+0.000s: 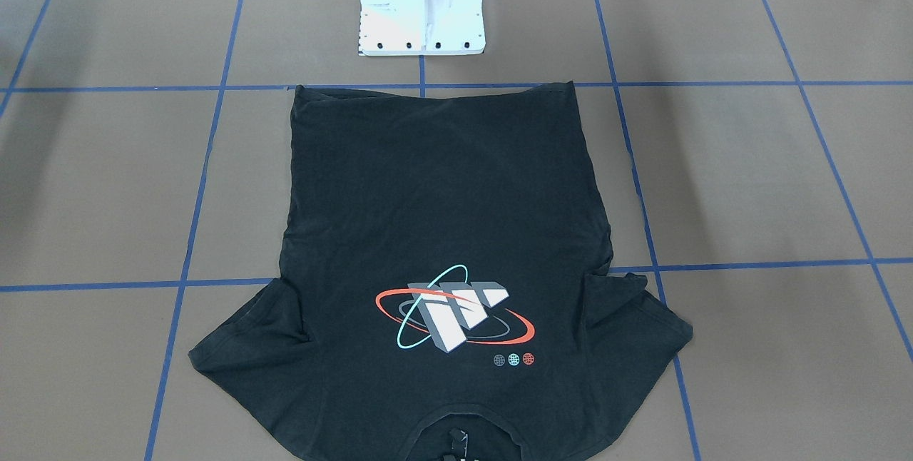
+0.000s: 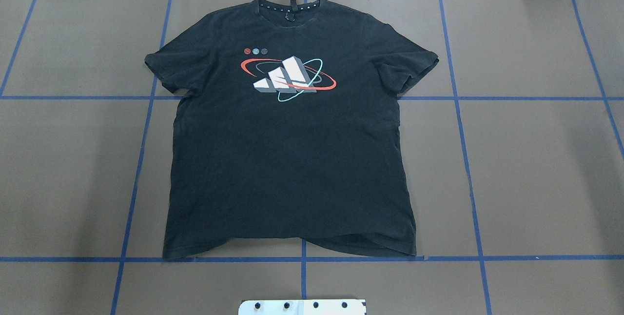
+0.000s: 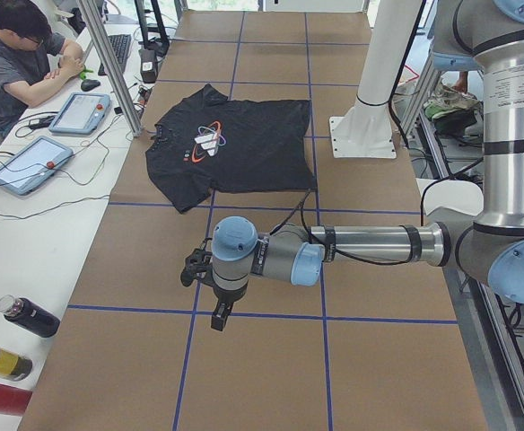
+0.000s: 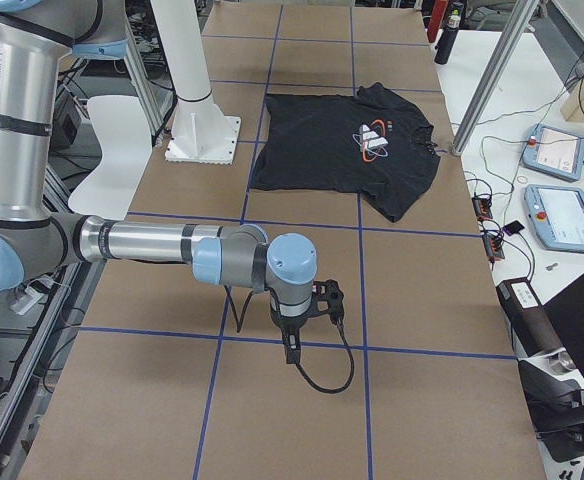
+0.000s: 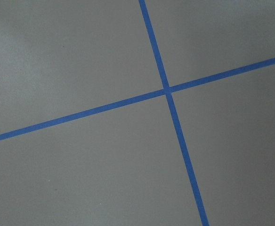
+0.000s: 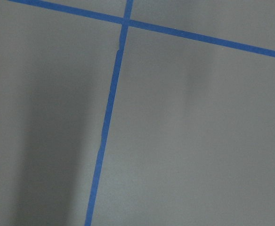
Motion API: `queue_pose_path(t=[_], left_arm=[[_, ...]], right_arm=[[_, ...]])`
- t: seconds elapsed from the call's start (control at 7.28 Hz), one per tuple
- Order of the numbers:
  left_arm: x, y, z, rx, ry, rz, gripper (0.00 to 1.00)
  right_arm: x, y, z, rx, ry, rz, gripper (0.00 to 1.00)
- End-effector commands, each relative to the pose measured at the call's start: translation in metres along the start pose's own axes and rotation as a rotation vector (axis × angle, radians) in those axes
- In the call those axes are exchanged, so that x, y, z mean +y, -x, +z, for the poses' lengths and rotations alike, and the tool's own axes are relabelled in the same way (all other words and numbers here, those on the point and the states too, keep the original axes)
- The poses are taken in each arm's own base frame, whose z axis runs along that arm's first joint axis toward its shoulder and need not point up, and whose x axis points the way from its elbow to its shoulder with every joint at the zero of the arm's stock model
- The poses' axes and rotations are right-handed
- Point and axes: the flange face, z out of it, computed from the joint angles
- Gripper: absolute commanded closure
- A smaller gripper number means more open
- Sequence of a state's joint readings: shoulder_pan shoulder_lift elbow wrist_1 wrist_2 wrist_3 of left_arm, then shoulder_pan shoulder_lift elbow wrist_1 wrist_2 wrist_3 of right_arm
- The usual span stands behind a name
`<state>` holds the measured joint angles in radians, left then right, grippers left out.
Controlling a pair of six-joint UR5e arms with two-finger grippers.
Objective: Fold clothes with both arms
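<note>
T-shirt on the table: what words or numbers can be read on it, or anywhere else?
T-shirt: no words, only a graphic of blocks and rings.
Three round emblems: too small to read.
Collar print: too small to read.
Left arm's printed label: blurred.

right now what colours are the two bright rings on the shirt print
Orange-red and teal, on the black T-shirt; clearest overhead.
</note>
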<state>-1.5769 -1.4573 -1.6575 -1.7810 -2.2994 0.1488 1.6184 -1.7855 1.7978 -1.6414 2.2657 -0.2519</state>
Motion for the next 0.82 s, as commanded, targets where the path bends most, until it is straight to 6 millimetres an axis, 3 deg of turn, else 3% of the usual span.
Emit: queue_pose_path(t=[0.0, 0.69], left_arm=[[-0.003, -0.002, -0.002, -0.004, -0.024, 0.020, 0.00], [-0.014, -0.010, -0.014, -0.028, -0.141, 0.120, 0.00]], right_arm=[[0.000, 0.000, 0.000, 0.000, 0.001, 0.003, 0.00], [-0.010, 0.021, -0.017, 0.004, -0.033, -0.047, 0.00]])
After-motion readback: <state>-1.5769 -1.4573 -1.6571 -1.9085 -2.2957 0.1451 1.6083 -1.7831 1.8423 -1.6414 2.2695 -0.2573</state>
